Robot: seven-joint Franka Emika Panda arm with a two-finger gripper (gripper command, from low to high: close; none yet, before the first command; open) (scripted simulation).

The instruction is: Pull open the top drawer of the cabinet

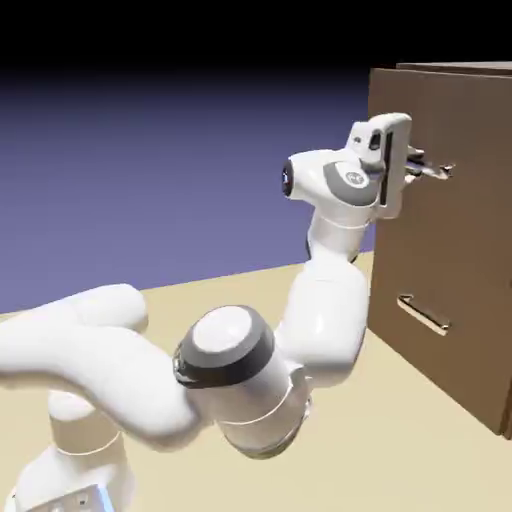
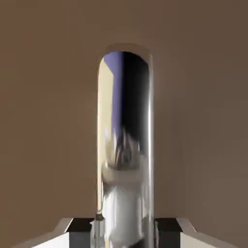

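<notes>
One top handle (image 2: 125, 111): slick, rigid metal; best gripped mid-bar
Hand (image 2: 125, 233): clamped across the handle
Top drawer (image 1: 465, 125): probably weighty

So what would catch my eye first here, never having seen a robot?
Probably the big white arm, sprawling across the exterior view from lower left to upper right, its gripper closed on the upper handle of a tall brown cabinet. In the hand view, that mirror-bright handle stands upright between the fingertips, catching reflections.
</notes>
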